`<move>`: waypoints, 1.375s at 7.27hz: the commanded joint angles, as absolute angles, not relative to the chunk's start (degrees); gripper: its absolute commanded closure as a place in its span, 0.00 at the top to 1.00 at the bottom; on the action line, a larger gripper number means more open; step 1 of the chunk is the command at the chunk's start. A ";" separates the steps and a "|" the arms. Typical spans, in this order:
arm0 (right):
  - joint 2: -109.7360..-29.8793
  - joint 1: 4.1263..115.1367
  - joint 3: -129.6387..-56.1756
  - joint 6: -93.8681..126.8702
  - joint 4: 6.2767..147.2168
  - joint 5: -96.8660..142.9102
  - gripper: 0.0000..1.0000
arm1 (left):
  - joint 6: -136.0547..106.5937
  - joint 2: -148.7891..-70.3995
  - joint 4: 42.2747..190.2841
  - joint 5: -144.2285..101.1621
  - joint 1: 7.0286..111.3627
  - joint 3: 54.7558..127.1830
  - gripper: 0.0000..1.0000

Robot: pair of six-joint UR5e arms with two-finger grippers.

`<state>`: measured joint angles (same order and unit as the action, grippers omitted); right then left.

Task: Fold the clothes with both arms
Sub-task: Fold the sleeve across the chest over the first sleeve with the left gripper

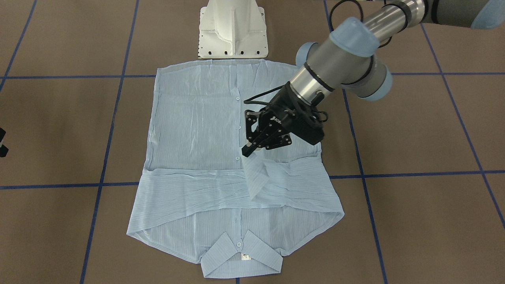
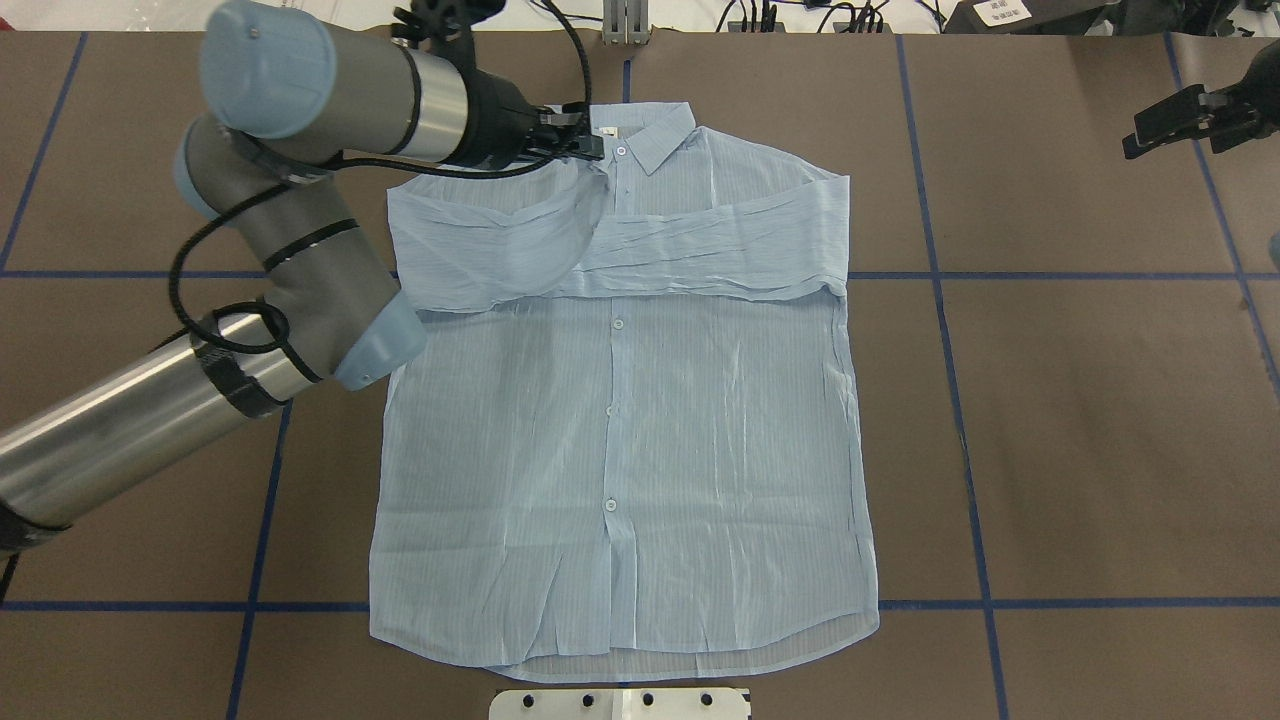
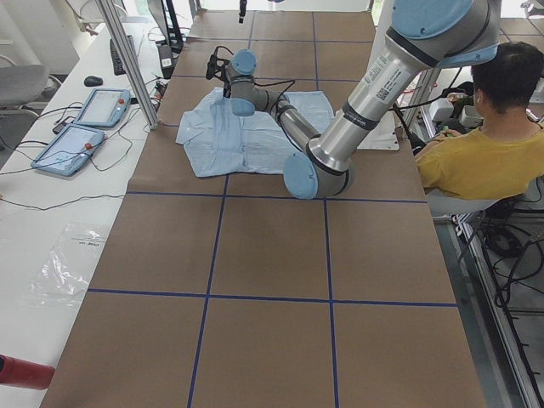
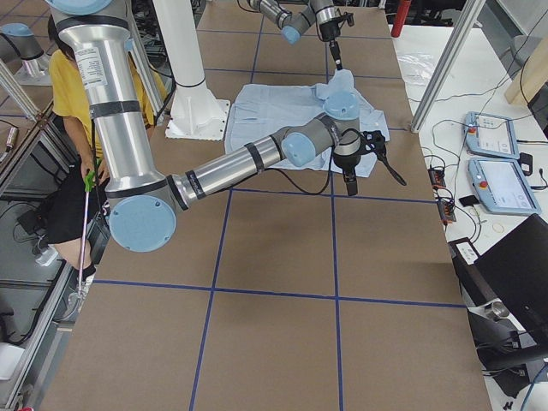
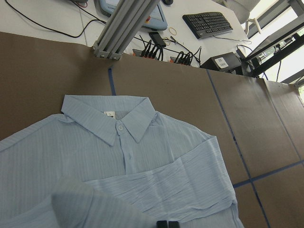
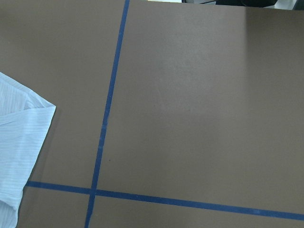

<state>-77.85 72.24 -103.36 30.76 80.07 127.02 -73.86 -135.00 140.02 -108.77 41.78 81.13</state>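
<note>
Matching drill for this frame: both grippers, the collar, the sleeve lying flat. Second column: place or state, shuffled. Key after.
1 left gripper
2 right gripper
3 collar
4 flat sleeve

A folded across the chest of the shirt
B shut on the lifted sleeve
C clear of the shirt, over bare table
D shirt end farthest from the base

Pairs: 1-B, 2-C, 3-D, 4-A

Bright even light; soft shadows; shirt (image 5: 123, 156) edge blurred nearest left wrist camera.
</note>
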 commanded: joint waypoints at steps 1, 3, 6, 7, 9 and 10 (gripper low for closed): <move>-77.61 72.25 -103.36 31.64 80.07 127.09 1.00 | -74.53 -138.51 140.27 -99.35 33.96 75.60 0.00; -77.52 72.16 -103.36 32.16 80.07 127.09 1.00 | -74.44 -138.78 140.27 -93.46 28.24 73.40 0.00; -77.34 71.90 -103.80 34.70 79.98 127.09 1.00 | -74.01 -139.92 140.36 -91.24 24.52 73.29 1.00; -77.34 70.15 -105.37 38.55 79.89 126.92 1.00 | -72.61 -138.88 139.23 -91.67 24.52 76.00 1.00; -77.52 64.45 -111.33 49.60 79.89 124.73 1.00 | -60.97 -134.41 127.43 -94.37 25.48 85.37 1.00; -77.78 59.64 -113.79 55.66 79.98 120.37 1.00 | -57.69 -132.04 120.48 -97.96 28.01 90.91 1.00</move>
